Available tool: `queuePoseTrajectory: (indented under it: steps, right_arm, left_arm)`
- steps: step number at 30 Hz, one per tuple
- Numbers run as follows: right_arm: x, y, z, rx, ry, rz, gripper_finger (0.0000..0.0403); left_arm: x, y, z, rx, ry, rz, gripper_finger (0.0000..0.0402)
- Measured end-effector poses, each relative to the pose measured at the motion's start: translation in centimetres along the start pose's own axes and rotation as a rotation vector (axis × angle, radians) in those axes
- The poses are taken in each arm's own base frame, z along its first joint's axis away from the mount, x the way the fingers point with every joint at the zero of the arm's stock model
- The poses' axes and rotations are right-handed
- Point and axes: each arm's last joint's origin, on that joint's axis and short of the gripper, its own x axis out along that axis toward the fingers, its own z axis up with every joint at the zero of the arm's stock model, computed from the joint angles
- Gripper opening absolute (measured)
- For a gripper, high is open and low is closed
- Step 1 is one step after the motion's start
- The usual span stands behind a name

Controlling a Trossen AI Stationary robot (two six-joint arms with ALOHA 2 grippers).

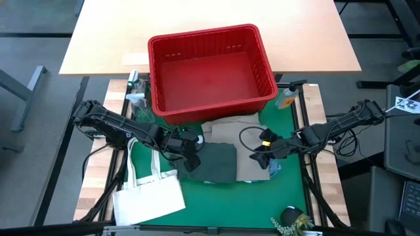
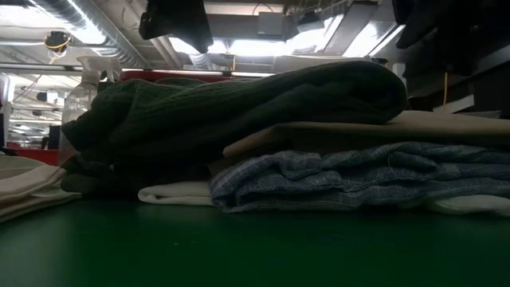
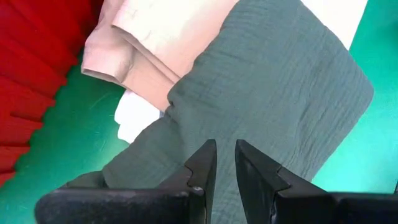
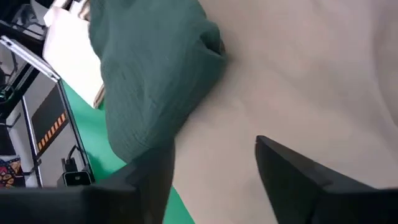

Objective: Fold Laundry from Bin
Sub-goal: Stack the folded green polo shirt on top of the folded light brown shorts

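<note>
We see even overhead light from above; at table height the stacked laundry [image 2: 263, 135] sits dim, backlit by glaring ceiling lamps.

green mat [image 1: 289, 190] | red bin [image 1: 210, 72] | folded laundry [image 1: 226, 157] (stacked) | white tote bag [image 1: 147, 196]
</note>
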Motion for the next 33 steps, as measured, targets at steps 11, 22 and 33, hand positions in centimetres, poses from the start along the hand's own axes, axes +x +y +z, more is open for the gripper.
queuePoseTrajectory:
  steps: [11, 22, 33]
  right_arm:
    - [2.1, 1.6, 0.2, 0.055, -0.024, 0.086, 0.0300]
    - [7.0, 1.9, 0.1, 0.074, 0.014, 0.048, 0.0299]
    - [9.8, 1.7, 1.4, 0.121, 0.024, 0.102, 0.0296]
  left_arm:
    - [0.0, 0.0, 0.1, -0.004, -0.007, -0.005, 0.0055]
    - [-0.1, -0.6, 0.1, -0.008, -0.034, -0.040, 0.0055]
    - [-0.5, -1.4, -0.6, 0.019, -0.032, -0.066, 0.0055]
